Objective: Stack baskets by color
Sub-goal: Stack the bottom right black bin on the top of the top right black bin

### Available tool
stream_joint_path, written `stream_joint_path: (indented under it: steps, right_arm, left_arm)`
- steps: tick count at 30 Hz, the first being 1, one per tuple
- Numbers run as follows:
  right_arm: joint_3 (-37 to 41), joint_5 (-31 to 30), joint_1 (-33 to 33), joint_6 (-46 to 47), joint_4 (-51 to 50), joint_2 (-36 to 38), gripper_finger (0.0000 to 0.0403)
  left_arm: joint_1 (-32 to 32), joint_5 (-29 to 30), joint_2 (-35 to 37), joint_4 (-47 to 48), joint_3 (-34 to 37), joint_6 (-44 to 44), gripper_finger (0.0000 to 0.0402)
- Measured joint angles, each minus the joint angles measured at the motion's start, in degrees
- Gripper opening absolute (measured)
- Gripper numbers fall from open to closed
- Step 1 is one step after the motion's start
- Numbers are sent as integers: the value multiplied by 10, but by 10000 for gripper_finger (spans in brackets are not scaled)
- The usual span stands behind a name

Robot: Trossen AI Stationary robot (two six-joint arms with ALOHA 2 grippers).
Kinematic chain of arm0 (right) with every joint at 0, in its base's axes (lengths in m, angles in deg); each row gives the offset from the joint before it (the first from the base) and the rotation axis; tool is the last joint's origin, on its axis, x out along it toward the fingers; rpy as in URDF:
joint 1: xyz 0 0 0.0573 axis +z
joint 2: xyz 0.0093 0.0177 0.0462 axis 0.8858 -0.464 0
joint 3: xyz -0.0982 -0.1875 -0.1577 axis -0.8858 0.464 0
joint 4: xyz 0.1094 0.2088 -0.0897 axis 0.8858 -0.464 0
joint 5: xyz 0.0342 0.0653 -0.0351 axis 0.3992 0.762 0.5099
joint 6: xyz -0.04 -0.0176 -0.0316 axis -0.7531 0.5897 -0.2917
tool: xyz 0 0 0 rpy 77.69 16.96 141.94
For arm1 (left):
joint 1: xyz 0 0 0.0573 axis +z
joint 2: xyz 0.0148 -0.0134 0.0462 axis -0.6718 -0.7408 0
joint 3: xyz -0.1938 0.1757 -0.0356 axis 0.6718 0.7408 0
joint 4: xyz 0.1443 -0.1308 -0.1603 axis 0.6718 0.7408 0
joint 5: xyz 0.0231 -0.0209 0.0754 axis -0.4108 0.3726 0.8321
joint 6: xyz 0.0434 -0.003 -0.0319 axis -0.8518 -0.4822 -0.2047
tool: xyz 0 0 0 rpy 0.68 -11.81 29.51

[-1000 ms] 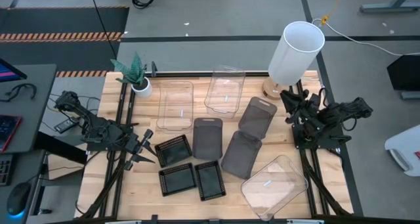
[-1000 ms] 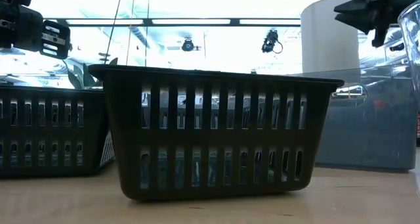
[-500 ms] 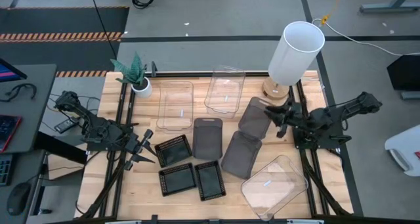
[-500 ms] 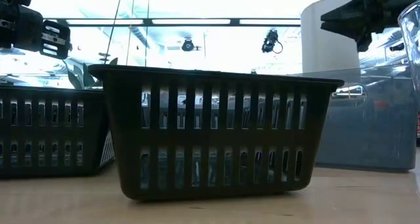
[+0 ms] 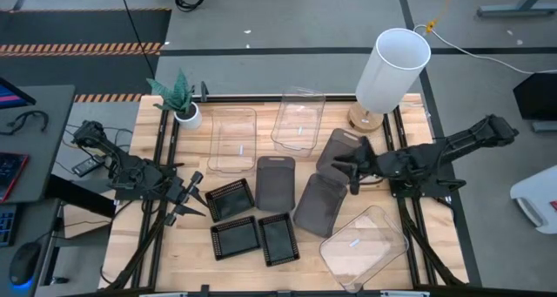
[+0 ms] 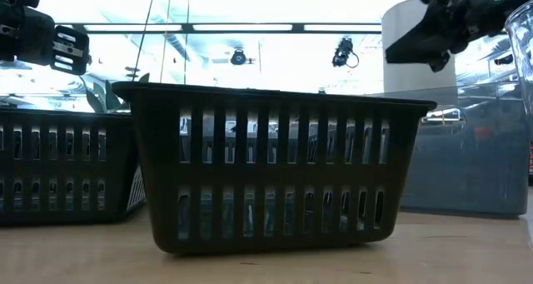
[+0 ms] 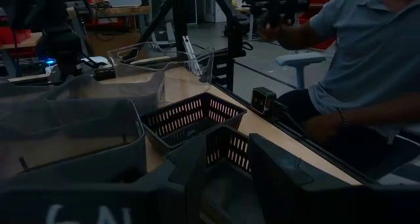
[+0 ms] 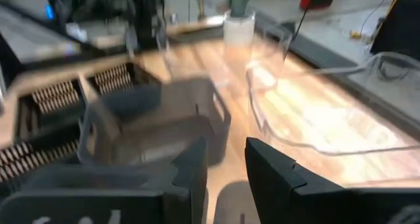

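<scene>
Nine baskets rest by their bottoms on the wooden table. The clear ones (image 5: 231,140) (image 5: 298,118) (image 5: 364,245) lie at the far middle and near right. The smoky grey ones (image 5: 276,182) (image 5: 341,151) (image 5: 318,205) are at the centre. The black mesh ones (image 5: 230,199) (image 5: 235,238) (image 5: 278,238) are near left of centre. My left gripper (image 5: 185,198) stands part open at the left, just left of the black baskets. My right gripper (image 5: 349,172) is part open at the two right-hand grey baskets.
A tall white lamp (image 5: 396,69) stands at the far right corner and a small potted plant (image 5: 181,104) at the far left. A seated person (image 7: 367,73) is beyond the table's near edge. Bare wood lies along the near left edge.
My right gripper has swung from beside the lamp's base toward the table's left and a little nearer, out to the right-hand grey baskets, and it has turned and tipped on the way. The baskets have not moved.
</scene>
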Motion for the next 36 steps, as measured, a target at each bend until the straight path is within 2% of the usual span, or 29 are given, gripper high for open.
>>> stream_joint_path:
  steps: [3, 8, 10, 19, 26, 31, 36]
  right_arm:
    - [-19, 37, -22, -20, -13, -47, 109]
    - [-55, 139, -65, -43, -19, -122, 109]
    - [-79, 163, -78, -58, -34, -155, 110]
    - [-216, 181, -100, -163, -138, -307, 151]
    - [-353, 232, -105, -223, -268, -433, 191]
    - [-440, 271, -101, -265, -356, -503, 199]
    - [-493, 278, -99, -303, -408, -555, 199]
  left_arm:
    - [0, 0, 0, 0, 0, 0, 121]
    - [0, 0, 0, 0, 0, 0, 121]
    - [0, 0, 0, 0, 0, 0, 121]
    - [0, 0, 0, 0, 0, 0, 121]
    - [0, 0, 0, 0, 0, 0, 121]
    - [0, 0, 0, 0, 0, 0, 121]
    - [0, 0, 0, 0, 0, 0, 121]
